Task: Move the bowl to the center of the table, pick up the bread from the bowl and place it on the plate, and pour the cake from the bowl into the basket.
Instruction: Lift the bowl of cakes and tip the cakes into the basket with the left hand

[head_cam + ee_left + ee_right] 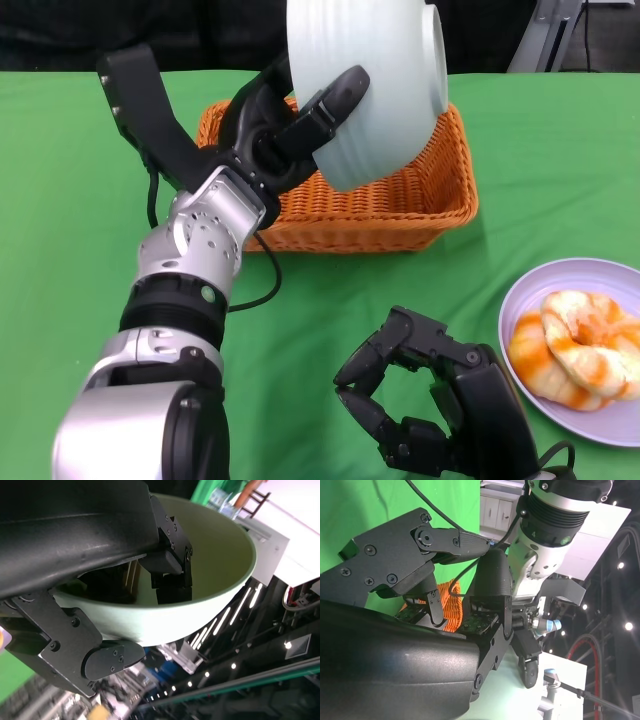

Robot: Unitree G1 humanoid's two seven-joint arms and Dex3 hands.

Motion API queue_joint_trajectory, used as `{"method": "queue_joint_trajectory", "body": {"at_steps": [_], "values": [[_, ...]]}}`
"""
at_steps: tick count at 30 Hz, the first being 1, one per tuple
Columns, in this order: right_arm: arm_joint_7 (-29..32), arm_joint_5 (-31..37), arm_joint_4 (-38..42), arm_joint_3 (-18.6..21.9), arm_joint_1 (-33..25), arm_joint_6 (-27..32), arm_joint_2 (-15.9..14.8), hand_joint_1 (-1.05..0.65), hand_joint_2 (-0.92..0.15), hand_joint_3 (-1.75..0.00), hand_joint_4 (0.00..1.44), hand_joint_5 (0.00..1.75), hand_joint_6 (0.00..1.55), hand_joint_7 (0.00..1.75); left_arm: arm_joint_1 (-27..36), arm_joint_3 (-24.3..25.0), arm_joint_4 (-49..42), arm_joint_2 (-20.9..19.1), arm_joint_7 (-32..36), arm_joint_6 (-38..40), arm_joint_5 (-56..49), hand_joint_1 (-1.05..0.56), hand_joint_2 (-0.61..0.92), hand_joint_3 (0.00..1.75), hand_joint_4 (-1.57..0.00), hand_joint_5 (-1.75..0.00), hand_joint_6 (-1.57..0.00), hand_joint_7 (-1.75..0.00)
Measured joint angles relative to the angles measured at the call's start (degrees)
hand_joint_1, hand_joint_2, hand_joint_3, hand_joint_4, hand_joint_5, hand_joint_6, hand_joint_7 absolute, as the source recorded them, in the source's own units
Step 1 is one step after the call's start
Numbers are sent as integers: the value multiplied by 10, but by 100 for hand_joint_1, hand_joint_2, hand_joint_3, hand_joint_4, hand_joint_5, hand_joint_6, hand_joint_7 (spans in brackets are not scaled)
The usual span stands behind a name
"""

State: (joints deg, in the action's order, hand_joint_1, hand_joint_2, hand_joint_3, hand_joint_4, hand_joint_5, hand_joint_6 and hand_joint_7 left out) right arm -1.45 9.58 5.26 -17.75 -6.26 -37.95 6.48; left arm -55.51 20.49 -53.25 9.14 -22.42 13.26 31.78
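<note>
Overhead, left hand [290, 130] fingers [335, 100] grip the tipped bowl [375, 85] above the basket [400, 205].

The bowl [375, 85] is pale green-white with ribbed sides, tipped steeply on its side above the basket [400, 200], its opening facing left toward the left hand; the left wrist view shows its smooth inside [220, 555]. The basket is orange wicker, rectangular, standing upright under the bowl. The bread [580, 350], a glazed orange-and-cream twisted piece, lies on the lilac plate [525, 300], to the right of the basket and nearer the robot.
</note>
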Motion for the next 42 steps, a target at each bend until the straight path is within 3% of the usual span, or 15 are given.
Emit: {"method": "queue_joint_trajectory", "body": {"at_steps": [9, 17, 25, 32, 42], "values": [[0, -1, 3, -1, 0, 0, 0, -38, -63, -60, 75, 152, 70, 127, -11, 45, -3, -10, 19, 94, 37, -14, 92, 73, -55, -174, -55, -156], [-1, -1, 3, -3, 0, 0, 0, -37, -62, -62, 75, 153, 69, 127, -50, 85, -16, -17, 55, 151, 73, -15, 92, 64, -58, -175, -51, -164], [-6, -2, -17, -6, -4, 6, -2, -39, -61, -65, 75, 151, 70, 126, -54, 101, -22, -16, 75, 172, 86, -17, 92, 60, -59, -175, -54, -164], [-6, -2, -24, -11, -9, 14, -2, -39, -60, -66, 76, 152, 71, 126, -54, 109, -22, -16, 81, 182, 94, -16, 91, 67, -63, -175, -56, -165], [-6, -2, -22, -10, -7, 16, -2, -38, -60, -66, 76, 152, 70, 126, -54, 111, -25, -16, 76, 186, 98, -19, 92, 57, -60, -175, -58, -158]]}}
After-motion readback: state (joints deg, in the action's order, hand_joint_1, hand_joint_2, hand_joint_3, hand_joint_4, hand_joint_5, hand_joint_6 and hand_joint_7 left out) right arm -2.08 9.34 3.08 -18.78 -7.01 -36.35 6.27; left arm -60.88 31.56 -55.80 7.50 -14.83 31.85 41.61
